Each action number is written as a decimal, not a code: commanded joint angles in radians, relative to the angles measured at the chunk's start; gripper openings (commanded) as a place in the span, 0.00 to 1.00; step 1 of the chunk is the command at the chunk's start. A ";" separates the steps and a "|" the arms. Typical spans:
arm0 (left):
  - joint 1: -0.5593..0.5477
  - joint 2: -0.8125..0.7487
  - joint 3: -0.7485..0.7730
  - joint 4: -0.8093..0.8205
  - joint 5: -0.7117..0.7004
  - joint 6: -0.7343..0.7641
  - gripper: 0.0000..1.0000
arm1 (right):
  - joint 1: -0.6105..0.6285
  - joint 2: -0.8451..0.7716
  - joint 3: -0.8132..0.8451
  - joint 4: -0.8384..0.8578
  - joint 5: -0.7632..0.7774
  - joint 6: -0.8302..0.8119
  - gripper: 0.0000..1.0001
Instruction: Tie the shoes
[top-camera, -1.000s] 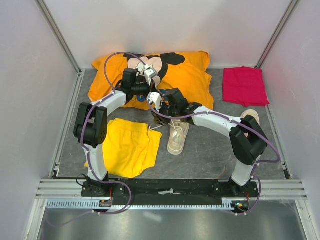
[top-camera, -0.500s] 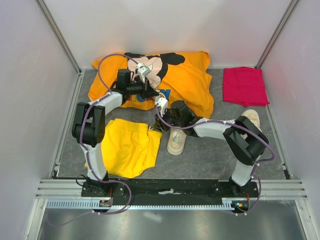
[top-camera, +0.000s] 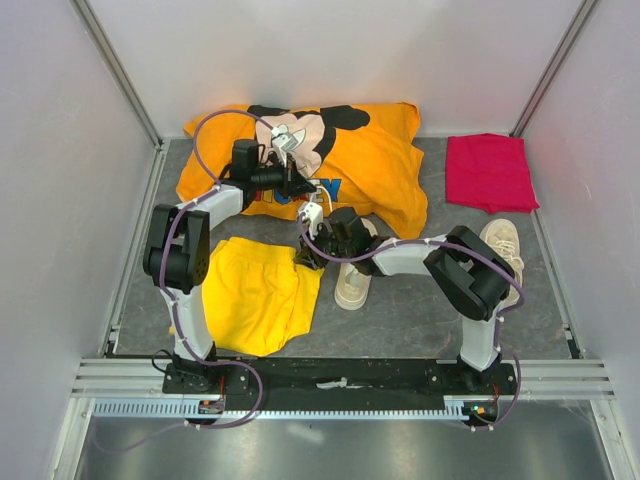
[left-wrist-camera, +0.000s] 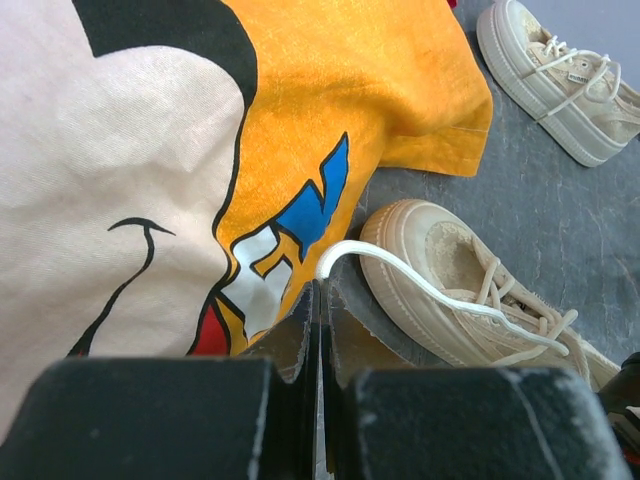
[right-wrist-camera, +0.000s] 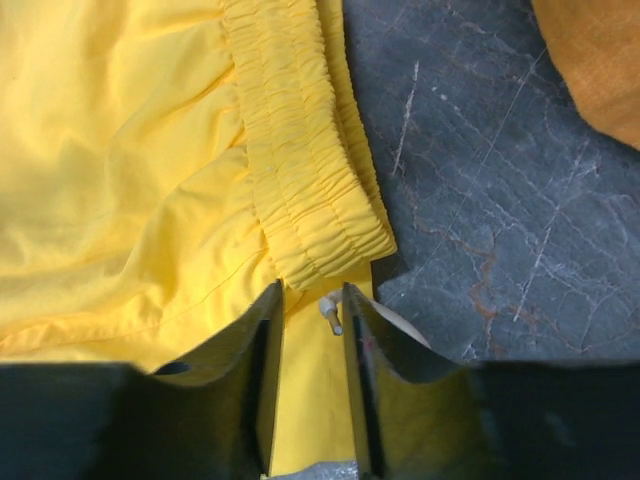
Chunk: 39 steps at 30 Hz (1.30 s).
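Because the thin lace is limp and slippery, it wants pinching near its end: left fingers clench it, right fingers stand apart around a lace tip. Its light, soft shoe lies mid-way across the surface, its mate at 3 o'clock.

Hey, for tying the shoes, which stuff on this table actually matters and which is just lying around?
For the job: middle sneaker, second sneaker, white lace.
Just lying about: orange cartoon T-shirt, yellow shorts, red cloth.
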 joint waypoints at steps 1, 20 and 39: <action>0.004 0.010 -0.015 0.045 0.032 -0.031 0.01 | -0.002 0.010 0.053 0.077 0.008 0.035 0.31; 0.001 -0.205 -0.115 -0.162 0.154 0.165 0.02 | -0.223 -0.357 0.046 -0.329 -0.222 0.069 0.00; 0.123 -0.493 -0.306 -0.914 -0.155 1.026 0.01 | -0.338 -0.591 -0.039 -0.708 -0.345 -0.117 0.00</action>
